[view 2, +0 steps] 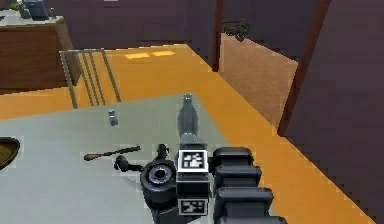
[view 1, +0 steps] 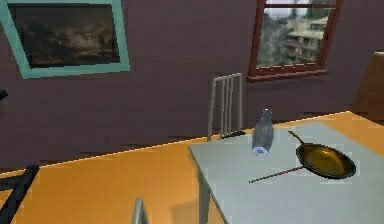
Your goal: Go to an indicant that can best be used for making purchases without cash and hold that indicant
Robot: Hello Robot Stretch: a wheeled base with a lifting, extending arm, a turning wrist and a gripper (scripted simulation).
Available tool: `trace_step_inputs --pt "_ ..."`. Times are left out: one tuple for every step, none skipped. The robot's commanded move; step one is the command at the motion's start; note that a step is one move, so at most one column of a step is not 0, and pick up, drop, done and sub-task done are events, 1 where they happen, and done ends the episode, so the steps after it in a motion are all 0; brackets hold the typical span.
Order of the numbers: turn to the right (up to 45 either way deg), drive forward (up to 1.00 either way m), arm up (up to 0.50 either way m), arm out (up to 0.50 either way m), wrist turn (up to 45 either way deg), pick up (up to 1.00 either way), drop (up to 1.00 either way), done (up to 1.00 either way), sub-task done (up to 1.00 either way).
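The hand (view 2: 135, 165) sat low over the grey table (view 2: 60, 195), out at the end of the dark arm (view 2: 238, 192) with its two white marker squares (view 2: 192, 160). Fingers apart or together? I couldn't tell. Nor could I tell whether it held anything, because a thin dark utensil (view 2: 105, 154) lay on the table right at its far end.

Just beyond the squares stood a tall bottle (view 2: 187, 118), upright. Further out, near the table's far edge, a small dark thing (view 2: 113, 118) lay alone, just in front of a slatted chair (view 2: 90, 72). Off at the arm side view's left edge peeked the rim of a frying pan (view 2: 8, 155). On the purple wall hung a teal-framed painting (view 1: 68, 38) and, further along, a red-framed window (view 1: 295, 38).

As for the card, nothing on the table showed plainly as one. That small dark thing by the chair was my best guess, though it was too small to be sure of.

By my reading the drive to the table was done and the reach was the step in hand. The next move called for the hand to travel outward, past the utensil and clear of the bottle, and settle squarely over that dark thing. A flat card would give the fingers little to take hold of, and the bottle looked easy to knock.
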Motion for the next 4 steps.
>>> trace_step_inputs --pt "0.0 0.00 -0.30 0.00 0.0 0.00 0.00 0.00 0.00" --pt "0.0 0.00 0.00 0.00 0.0 1.00 0.00 0.00 0.00" --pt "0.0 0.00 0.10 0.00 0.0 0.00 0.00 0.00 0.00" --pt "0.0 0.00 0.00 0.00 0.0 0.00 0.00 1.00 0.00"
